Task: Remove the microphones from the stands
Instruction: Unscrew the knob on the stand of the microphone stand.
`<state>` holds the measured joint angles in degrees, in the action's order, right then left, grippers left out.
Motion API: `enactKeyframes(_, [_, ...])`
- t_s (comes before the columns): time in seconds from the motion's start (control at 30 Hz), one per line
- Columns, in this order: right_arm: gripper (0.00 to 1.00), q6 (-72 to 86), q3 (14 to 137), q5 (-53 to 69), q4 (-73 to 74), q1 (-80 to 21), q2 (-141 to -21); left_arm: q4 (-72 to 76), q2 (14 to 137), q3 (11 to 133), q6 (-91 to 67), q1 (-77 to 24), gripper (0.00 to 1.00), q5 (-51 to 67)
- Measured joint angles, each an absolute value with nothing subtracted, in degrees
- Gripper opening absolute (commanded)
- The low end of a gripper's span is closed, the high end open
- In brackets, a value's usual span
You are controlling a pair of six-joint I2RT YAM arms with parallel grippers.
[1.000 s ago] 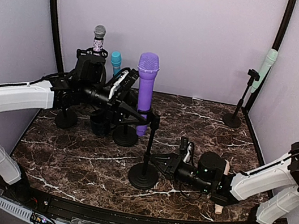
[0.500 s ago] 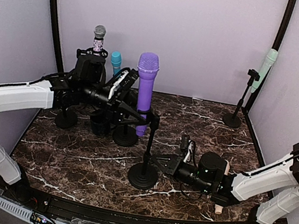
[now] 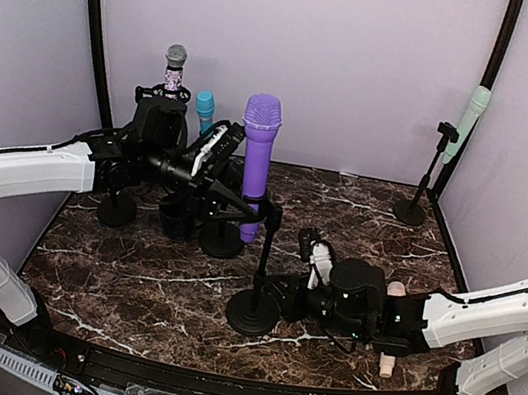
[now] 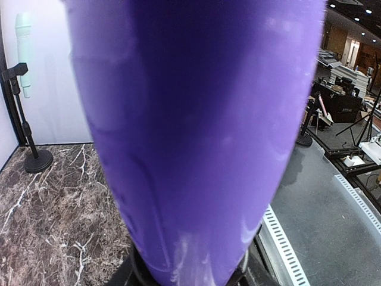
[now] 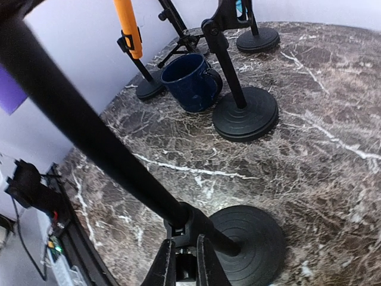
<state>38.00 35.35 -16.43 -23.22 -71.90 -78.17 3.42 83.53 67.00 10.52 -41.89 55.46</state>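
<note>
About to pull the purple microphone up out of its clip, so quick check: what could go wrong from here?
1. The right jaws pinch the stand low, near its base, so a hard pull on the microphone up top could tip it.
2. A mug and another stand sit close behind; a swinging pole or the left arm might knock them.

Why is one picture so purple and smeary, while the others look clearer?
Left wrist view: the purple microphone sits so close to the lens that it fills the middle of the frame, soft and out of focus, with pale glare low down; right wrist view: the stand pole blurs where it nears the lens, the blue mug stays sharp; top view: even light, everything crisp.
</note>
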Motion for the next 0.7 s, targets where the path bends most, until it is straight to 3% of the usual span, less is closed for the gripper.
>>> enactKeyframes(0.23, [0.1,25.9,44.5,-26.5,-8.6,-76.5,-81.0,3.5,83.5,66.9,10.5,-41.9,0.0,56.2])
enactKeyframes(0.43, [0.27,20.9,47.4,-30.9,-4.7,-78.5,-82.8,3.5,83.5,66.7,12.3,-41.9,0.0,56.4])
enactKeyframes(0.5, [0.36,20.2,47.3,-30.8,-4.8,-78.8,-82.7,3.5,83.5,66.7,13.0,-41.9,0.1,56.1])
enactKeyframes(0.53, [0.4,20.4,47.2,-30.7,-5.0,-79.0,-82.7,3.5,83.5,66.6,13.3,-41.9,0.23,56.0])
enactKeyframes(0.57, [0.43,20.6,47.0,-30.7,-5.2,-79.1,-82.4,3.5,83.5,66.6,13.4,-41.9,0.29,56.0])
enactKeyframes(0.63, [0.47,20.8,46.2,-30.0,-5.6,-79.4,-81.3,3.5,83.4,66.5,13.8,-41.9,0.5,55.8])
enactKeyframes(0.7, [0.49,21.4,45.1,-29.6,-6.1,-79.7,-79.8,3.5,83.4,66.5,14.0,-41.9,0.59,55.6])
